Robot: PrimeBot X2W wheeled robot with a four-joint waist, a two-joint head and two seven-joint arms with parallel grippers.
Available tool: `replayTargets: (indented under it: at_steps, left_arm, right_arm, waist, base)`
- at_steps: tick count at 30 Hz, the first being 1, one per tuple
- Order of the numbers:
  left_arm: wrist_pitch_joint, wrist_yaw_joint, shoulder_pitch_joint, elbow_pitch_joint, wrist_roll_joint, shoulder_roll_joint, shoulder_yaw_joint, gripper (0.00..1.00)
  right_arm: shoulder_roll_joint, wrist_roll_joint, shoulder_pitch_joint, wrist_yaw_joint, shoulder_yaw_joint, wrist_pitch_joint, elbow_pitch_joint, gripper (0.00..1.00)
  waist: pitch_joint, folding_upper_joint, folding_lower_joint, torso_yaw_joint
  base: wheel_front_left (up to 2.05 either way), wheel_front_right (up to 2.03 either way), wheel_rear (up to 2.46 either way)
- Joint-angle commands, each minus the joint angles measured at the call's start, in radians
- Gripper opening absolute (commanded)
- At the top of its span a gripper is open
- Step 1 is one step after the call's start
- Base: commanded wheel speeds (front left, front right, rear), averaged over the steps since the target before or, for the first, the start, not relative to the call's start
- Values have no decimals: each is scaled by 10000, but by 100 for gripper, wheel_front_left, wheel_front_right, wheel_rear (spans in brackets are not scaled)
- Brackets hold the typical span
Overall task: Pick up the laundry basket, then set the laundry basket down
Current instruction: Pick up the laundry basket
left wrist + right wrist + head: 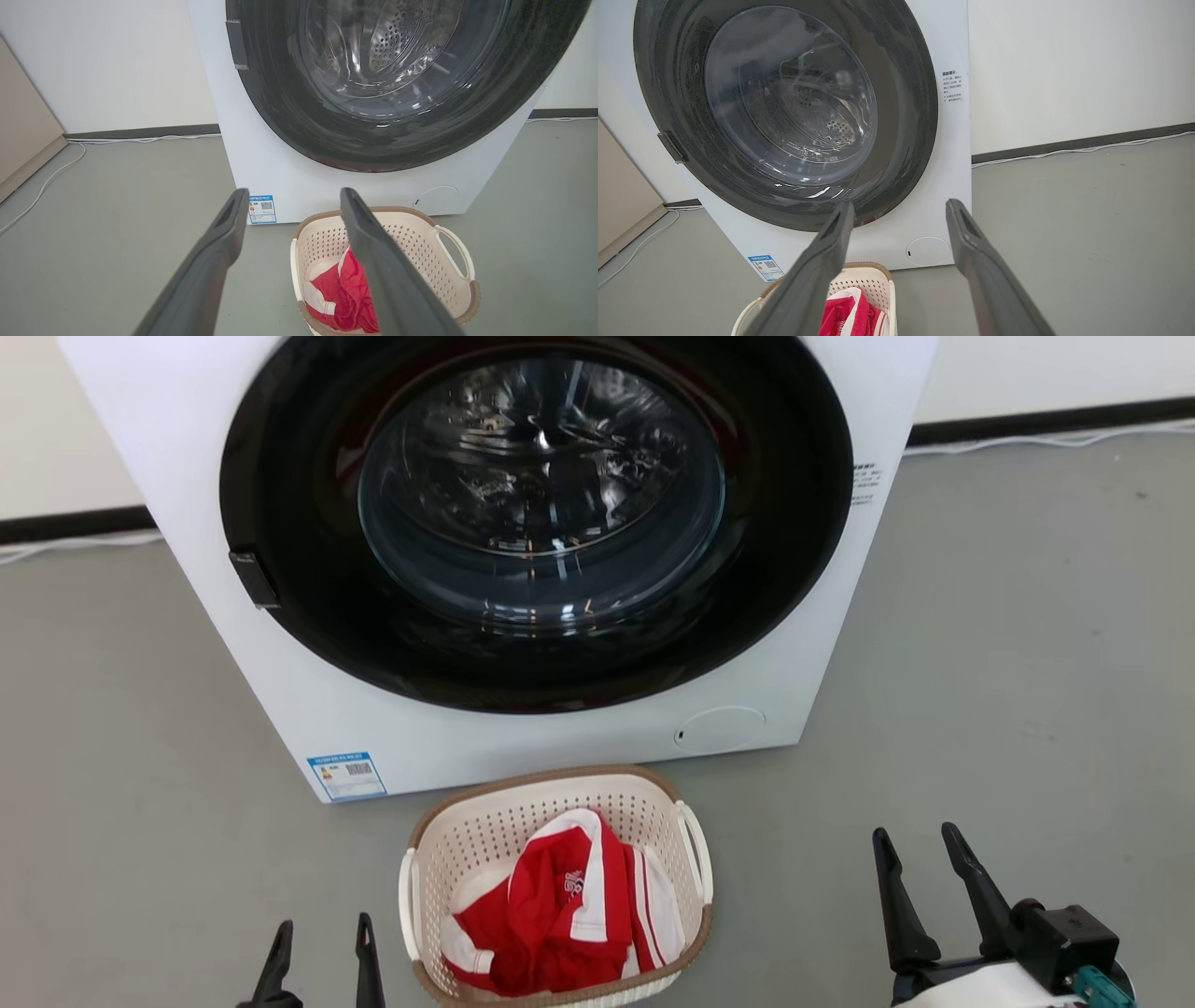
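Left gripper [324,933] spread, empty, just left of basket [485,831]. Basket sits on floor [140,756] just before washer [187,448], red shirt [546,905] inside. Right gripper [915,845] spread, empty, farther off right. Probably flanking it to take both side handles [698,859].

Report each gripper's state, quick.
Left gripper: open, holding nothing, apart from the laundry basket on its left.
Right gripper: open, holding nothing, apart from the basket on its right.
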Motion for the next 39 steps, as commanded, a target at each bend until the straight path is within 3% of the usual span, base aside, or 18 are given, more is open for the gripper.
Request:
replayTargets:
  at_steps: [1,16,28,39]
  left_arm:
    - [-61,-72,-618,-284,-88,32,350,100]
    - [-61,-476,-2584,1453,-157,146,593,100]
    - [-61,-689,-5623,3463,-58,187,670,100]
    - [-61,-757,-7495,5255,-40,151,726,100]
  right_arm:
    - [-29,-37,-580,69,243,-67,-229,100]
    - [-29,131,-2386,69,267,-67,1135,100]
    - [-29,165,-5060,69,485,-67,2954,100]
    - [-29,307,-6717,69,622,-67,4129,100]
  waist:
    - [193,0,0,8]
    - [2313,0,0,151]
    - [5176,0,0,407]
    - [6934,0,0,567]
  base:
    - [0,0,0]
    - [0,0,0]
    - [0,0,0]
    - [0,0,0]
